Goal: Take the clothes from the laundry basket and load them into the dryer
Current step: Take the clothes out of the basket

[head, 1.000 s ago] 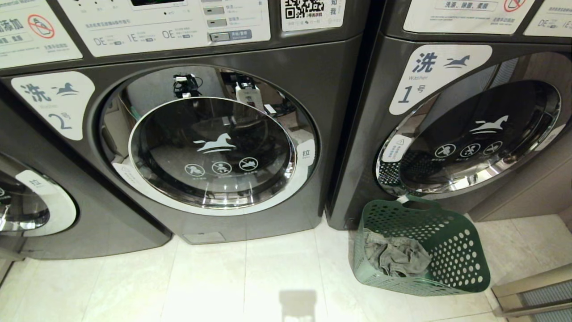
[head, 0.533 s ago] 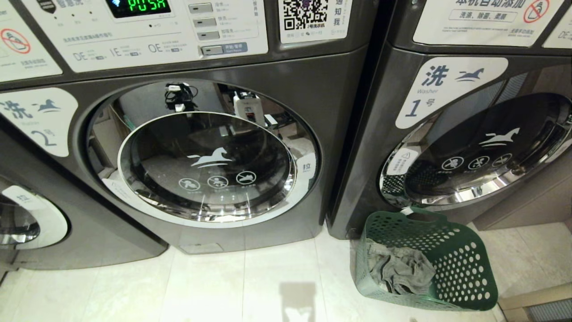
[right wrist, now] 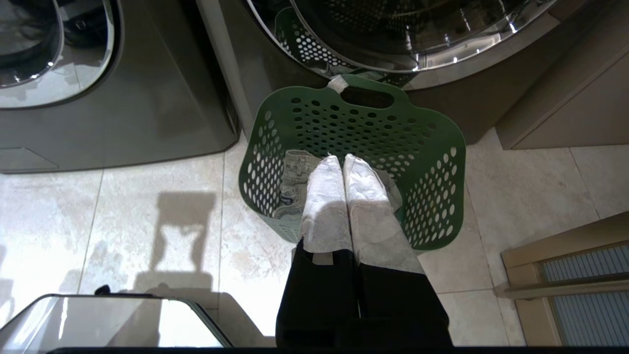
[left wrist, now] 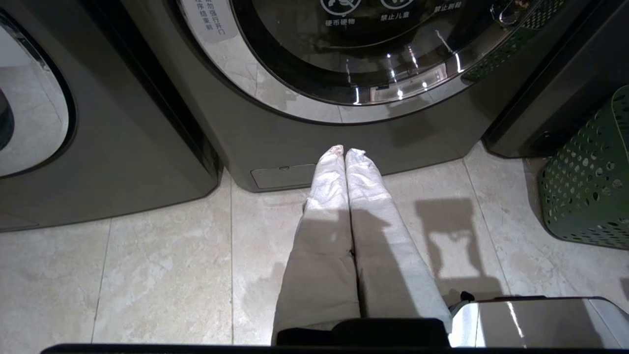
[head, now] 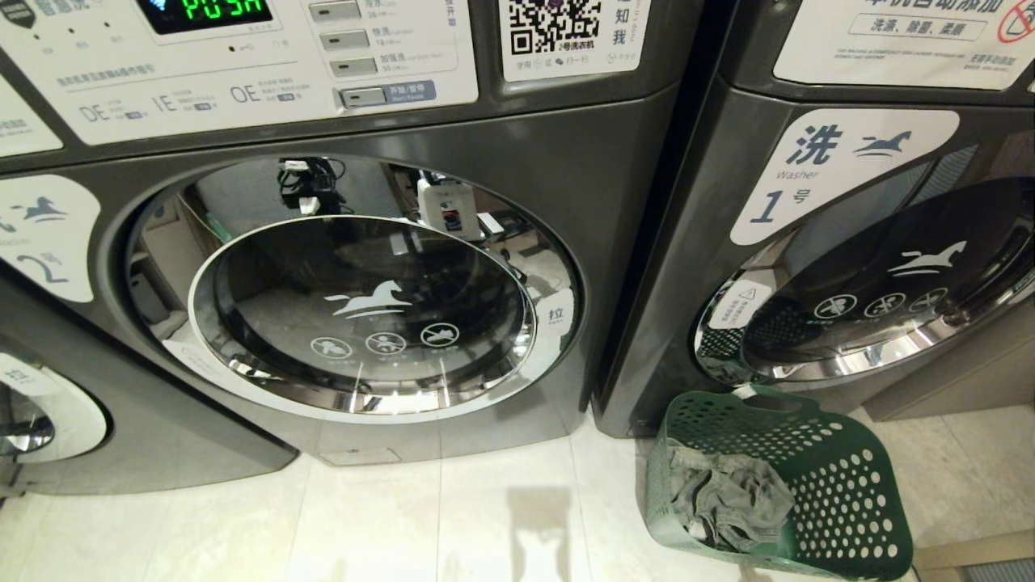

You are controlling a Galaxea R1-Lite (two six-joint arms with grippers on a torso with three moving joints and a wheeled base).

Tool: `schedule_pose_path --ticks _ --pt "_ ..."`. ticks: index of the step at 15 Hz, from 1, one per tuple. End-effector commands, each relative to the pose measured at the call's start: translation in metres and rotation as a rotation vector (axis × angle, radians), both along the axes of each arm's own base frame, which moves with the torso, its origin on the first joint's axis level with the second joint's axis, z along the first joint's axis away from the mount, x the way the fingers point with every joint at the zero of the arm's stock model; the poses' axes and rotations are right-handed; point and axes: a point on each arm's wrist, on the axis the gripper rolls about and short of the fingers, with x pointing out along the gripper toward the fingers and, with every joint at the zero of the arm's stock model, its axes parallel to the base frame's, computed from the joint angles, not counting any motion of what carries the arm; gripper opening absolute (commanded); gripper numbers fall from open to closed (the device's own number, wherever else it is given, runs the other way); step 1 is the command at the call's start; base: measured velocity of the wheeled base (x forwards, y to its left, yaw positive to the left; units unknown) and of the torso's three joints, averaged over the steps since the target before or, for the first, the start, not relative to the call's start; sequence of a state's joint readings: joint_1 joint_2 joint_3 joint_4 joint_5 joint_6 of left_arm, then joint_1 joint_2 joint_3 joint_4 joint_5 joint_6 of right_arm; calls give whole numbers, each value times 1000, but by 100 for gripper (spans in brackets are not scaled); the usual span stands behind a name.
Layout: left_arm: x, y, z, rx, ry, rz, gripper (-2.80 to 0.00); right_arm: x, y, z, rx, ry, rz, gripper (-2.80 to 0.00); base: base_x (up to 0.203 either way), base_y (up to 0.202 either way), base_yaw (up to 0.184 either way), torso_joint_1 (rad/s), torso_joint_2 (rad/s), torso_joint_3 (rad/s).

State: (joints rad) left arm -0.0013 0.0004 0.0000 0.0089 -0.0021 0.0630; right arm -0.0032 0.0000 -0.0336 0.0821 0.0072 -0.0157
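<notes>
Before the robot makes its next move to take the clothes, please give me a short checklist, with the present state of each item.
1. Clothes lie in the laundry basket: ok.
2. Basket stands upright on the floor, beside the machine marked 1: ok.
3. Right gripper short of the basket, jaws shut: not ok for grasping.
4. Left gripper shut, holding nothing, over the floor: ok.
5. Door of the machine marked 2 is closed: not ok for loading.
6. Dryer drum empty: cannot tell.
</notes>
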Motion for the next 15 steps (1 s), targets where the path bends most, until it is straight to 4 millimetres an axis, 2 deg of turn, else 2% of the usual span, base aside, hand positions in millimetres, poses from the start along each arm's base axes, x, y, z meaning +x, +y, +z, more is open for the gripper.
schedule_pose_path --ticks 1,15 --pt "0 0 0 0 0 2 -280 0 0 0 -1 2 1 -280 0 0 0 0 0 -180" --pt "0 0 0 8 -3 -3 -280 0 0 0 10 2 -1 -280 0 0 0 4 3 -197"
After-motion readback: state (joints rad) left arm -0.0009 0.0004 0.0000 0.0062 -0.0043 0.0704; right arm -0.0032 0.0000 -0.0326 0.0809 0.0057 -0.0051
